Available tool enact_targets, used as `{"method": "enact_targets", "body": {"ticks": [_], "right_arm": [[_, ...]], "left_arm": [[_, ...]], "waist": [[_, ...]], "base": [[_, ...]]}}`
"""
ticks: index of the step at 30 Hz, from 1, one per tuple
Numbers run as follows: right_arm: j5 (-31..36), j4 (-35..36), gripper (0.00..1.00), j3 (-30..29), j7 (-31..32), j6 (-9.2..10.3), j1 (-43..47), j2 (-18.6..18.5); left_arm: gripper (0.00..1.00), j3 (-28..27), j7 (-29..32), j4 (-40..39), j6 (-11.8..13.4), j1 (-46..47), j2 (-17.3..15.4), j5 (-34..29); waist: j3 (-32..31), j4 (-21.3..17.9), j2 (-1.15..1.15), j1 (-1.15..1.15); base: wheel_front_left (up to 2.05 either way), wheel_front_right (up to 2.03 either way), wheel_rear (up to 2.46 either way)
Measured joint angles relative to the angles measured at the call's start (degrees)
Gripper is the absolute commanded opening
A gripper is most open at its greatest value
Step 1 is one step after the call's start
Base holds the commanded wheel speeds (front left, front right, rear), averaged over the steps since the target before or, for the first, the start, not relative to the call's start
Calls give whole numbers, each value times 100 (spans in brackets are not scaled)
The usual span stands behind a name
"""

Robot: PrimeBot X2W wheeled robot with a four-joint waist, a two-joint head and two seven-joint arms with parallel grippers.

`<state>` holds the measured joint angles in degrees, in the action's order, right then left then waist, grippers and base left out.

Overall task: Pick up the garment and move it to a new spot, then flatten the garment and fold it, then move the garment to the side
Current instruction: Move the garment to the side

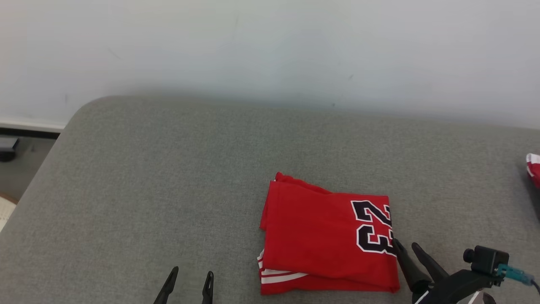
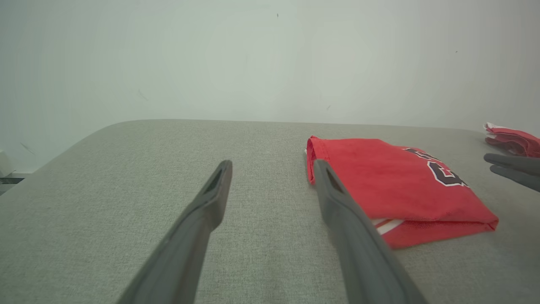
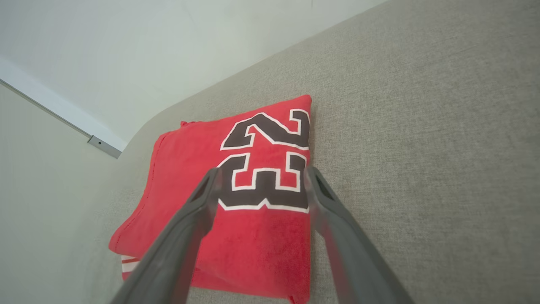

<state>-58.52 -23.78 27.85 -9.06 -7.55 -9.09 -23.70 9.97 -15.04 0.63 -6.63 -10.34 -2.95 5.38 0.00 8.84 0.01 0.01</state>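
Right gripper [image 1: 406, 243], jaws apart & empty, has folded garment [image 1: 320, 232] just ahead-left of its tips; should pinch all layers tog. Left gripper [image 1: 192, 271] likewise spread, empty.

The place reads as a plain indoor room set up for handling cloth, more a test space than a lived-in home, though which exactly cannot be told. A wide bench [image 1: 168, 190] padded in grey woven fabric, with a rounded corner, stands against a smooth white wall [image 1: 270, 50]. At the left a pale skirting strip [image 1: 29, 124] runs along the wall's foot above a grey floor [image 1: 17, 169]. A folded red jersey [image 1: 325, 240] lies on the bench, with more red cloth [image 1: 533, 169] at its right edge.
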Motion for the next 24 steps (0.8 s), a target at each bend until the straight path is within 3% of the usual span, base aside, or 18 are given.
{"method": "enact_targets", "body": {"ticks": [11, 24], "right_arm": [[-1624, -201, 100, 313, 512, 1, -487, -420], [-2126, -358, 100, 720, 781, 0, -871, -595]], "left_arm": [[100, 44, 0, 2, -43, 258, 0, 15], [100, 88, 0, 54, -49, 482, 1, 31]], "waist": [[430, 286, 0, 0], [823, 488, -1, -1]], "base": [[0, 0, 0], [0, 0, 0]]}}
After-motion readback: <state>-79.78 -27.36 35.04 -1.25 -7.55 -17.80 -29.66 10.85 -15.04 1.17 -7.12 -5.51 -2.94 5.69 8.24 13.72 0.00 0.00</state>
